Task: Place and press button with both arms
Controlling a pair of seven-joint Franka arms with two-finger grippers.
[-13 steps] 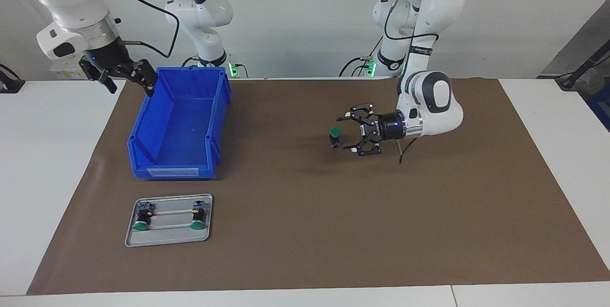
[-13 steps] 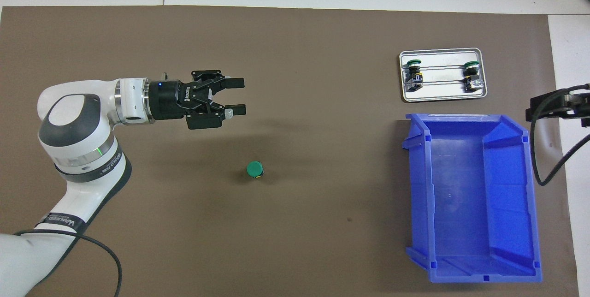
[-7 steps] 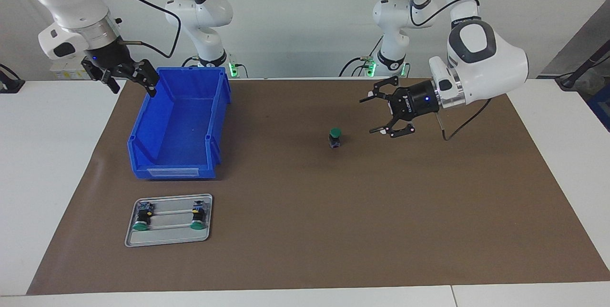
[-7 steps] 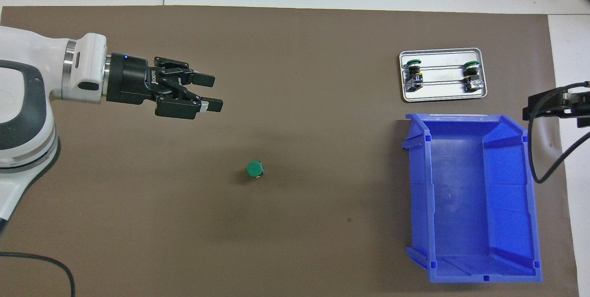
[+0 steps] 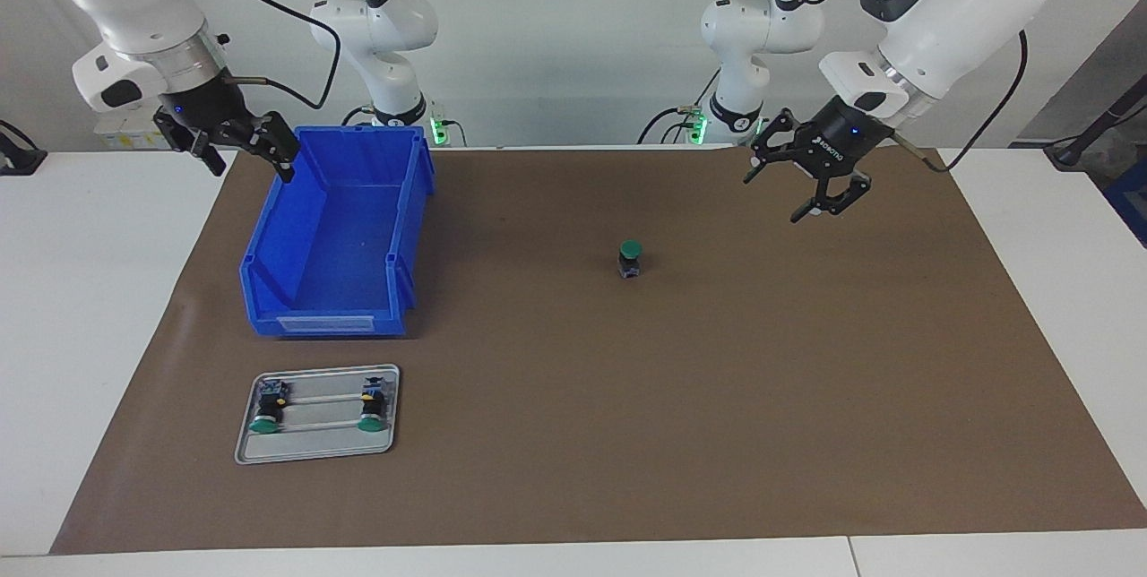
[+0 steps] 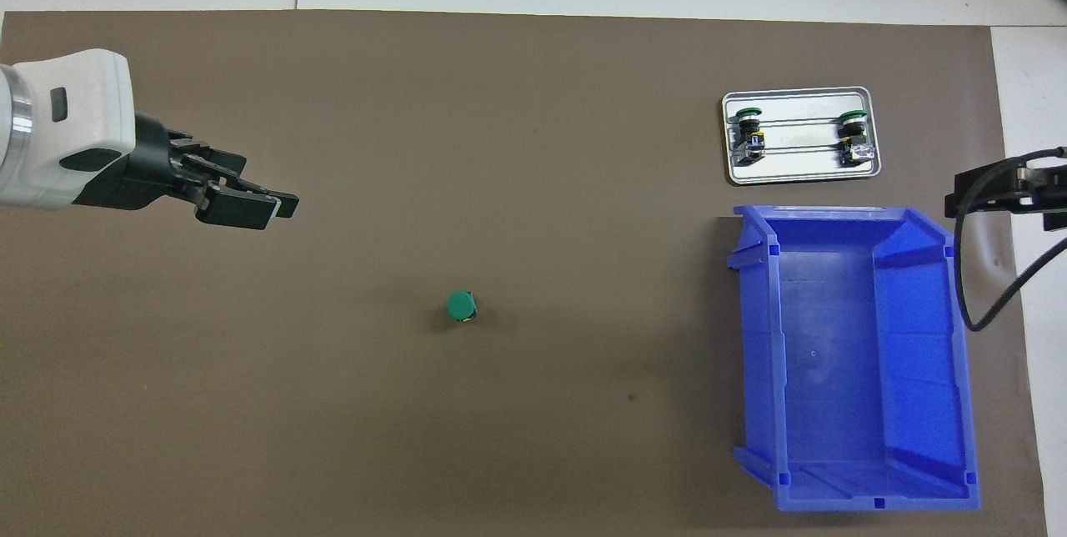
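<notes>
The button [image 5: 631, 259] is seen standing upright on the brown mat [image 5: 627, 434], near the middle of the table, with its green cap on top and its dark body below; nothing touches it. The left gripper [image 5: 787, 189] is held in the air over the mat at the left arm's end of the table, well apart from the button, and its fingers are spread apart with nothing between them. In the overhead view the same left gripper [image 6: 279, 205] is shown pointing toward the middle of the mat. The right gripper [image 5: 244, 154] is held in the air just beside the blue bin [image 5: 333, 290], by the corner of it that is farthest from the robots, at the right arm's end of the table; its fingers are also spread wide and empty. The bin is open on top and no object is seen inside. A small metal tray [image 5: 315, 452] is placed farther from the robots than the bin, and 2 more buttons [image 5: 266, 407] are laid in it on their sides, apart from each other, 1 near each end of the tray.
</notes>
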